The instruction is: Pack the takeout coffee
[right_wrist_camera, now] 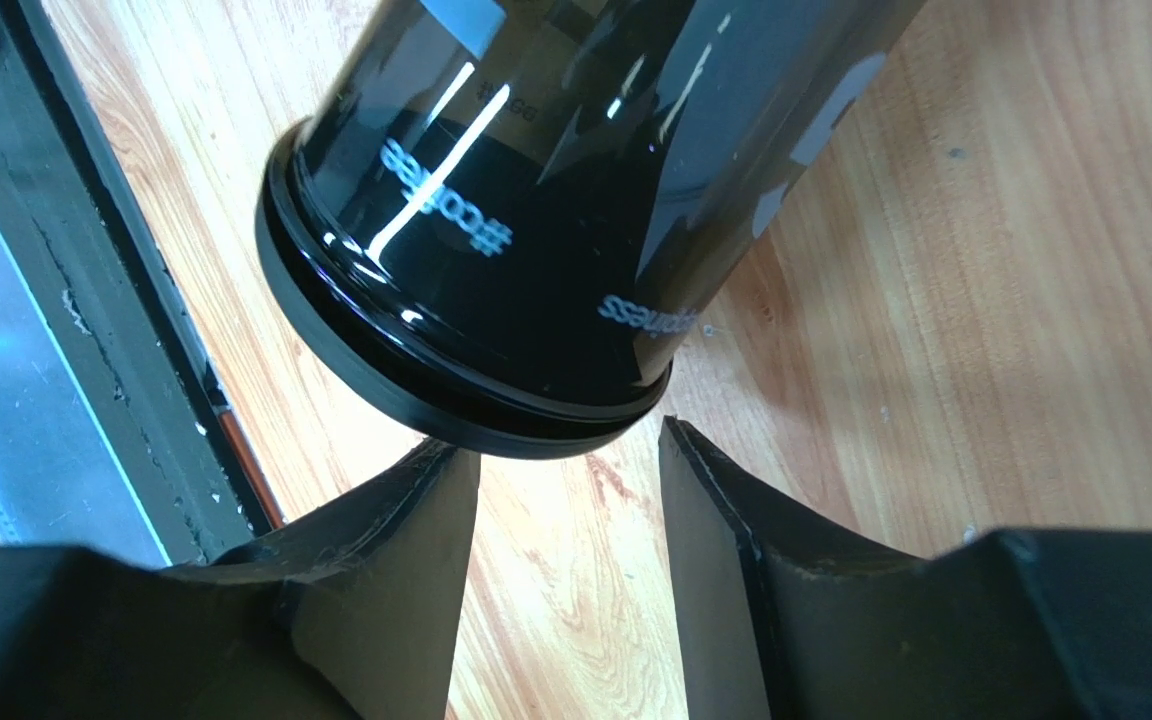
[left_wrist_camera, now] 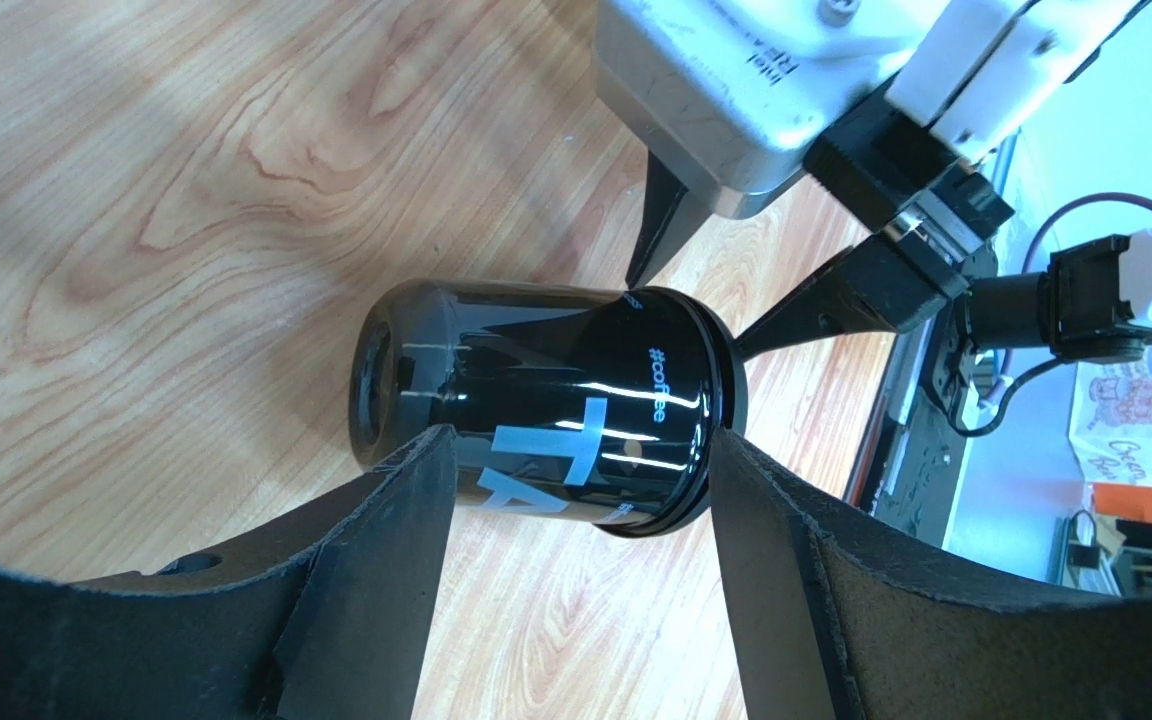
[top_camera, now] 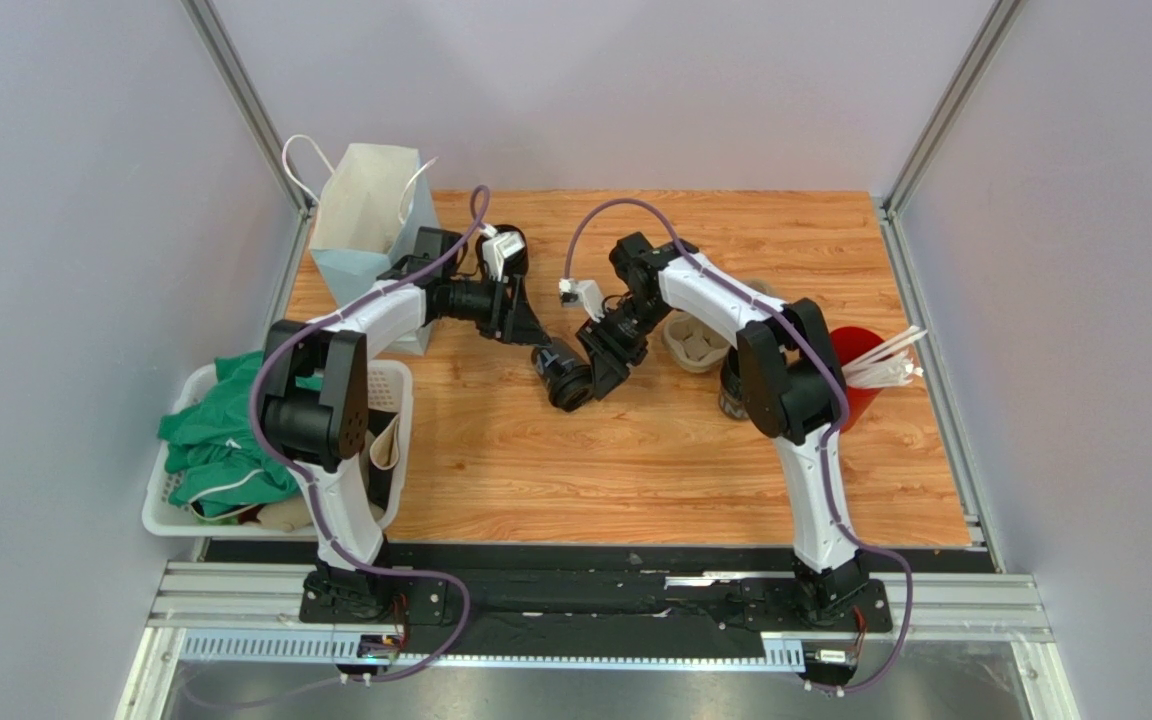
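Coffee cup (left_wrist_camera: 537, 398): seen on its side over the middle of the bench (top_camera: 657, 465), between the two pincers. It is black and glossy, with pale lettering on its wall. Whether it rests on the wood or is lifted cannot be told.
Lid (left_wrist_camera: 725, 405): black, fitted on the cup and turned toward the right arm.
Left pincer (left_wrist_camera: 582, 450): spread wide. Its fingertips are seen in front of the two ends of the cup, which lies just past them. No squeeze on the cup is shown.
Right pincer (right_wrist_camera: 560, 443): held about half spread, with its tips set at the rim of the lid. Whether the rim is pinched cannot be told.
Paper bag (top_camera: 364, 210): stood upright at the far left corner of the bench, behind the left arm.
Basket (top_camera: 162, 518): white, placed at the left edge and filled with green cloth (top_camera: 222, 435).
Cup tray (top_camera: 695, 348): cardboard, laid right of the middle and partly hidden by the right arm.
Red cup (top_camera: 856, 353): placed near the right edge, with white straws (top_camera: 890, 357) stuck out of it.
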Controlling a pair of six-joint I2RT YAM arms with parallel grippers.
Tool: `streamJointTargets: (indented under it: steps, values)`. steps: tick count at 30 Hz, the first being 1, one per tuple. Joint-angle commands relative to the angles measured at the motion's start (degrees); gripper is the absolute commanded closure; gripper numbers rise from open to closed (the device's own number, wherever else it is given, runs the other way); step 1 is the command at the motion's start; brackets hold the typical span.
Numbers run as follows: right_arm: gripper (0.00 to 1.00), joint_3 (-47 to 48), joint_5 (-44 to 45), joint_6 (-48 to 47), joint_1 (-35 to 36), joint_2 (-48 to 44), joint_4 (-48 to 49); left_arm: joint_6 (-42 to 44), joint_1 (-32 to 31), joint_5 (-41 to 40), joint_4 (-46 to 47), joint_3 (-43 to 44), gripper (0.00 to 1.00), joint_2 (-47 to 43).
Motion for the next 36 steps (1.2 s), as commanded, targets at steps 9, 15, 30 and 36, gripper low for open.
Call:
streamJointTargets:
  steps: [9,15,30,36]
  values:
    - [0.36,-11.07,2.44,1.79,0.28,-12.05,12.11,3.87,-0.27,-0.04,1.09,1.03,0.27,-0.76]
    - [0.31,-16.87,2.44,1.79,0.63,-16.45,17.73,5.73,-0.27,-1.09,-0.94,2.44,0.27,-1.29]
    - [0.2,-33.41,7.18,0.45,5.46,-23.05,44.28,6.26,-0.27,-6.02,-1.64,3.32,0.27,1.26]
    - [0.21,-31.13,8.32,5.56,5.9,-20.94,47.8,6.79,-0.27,-6.02,-2.43,2.79,0.27,1.79]
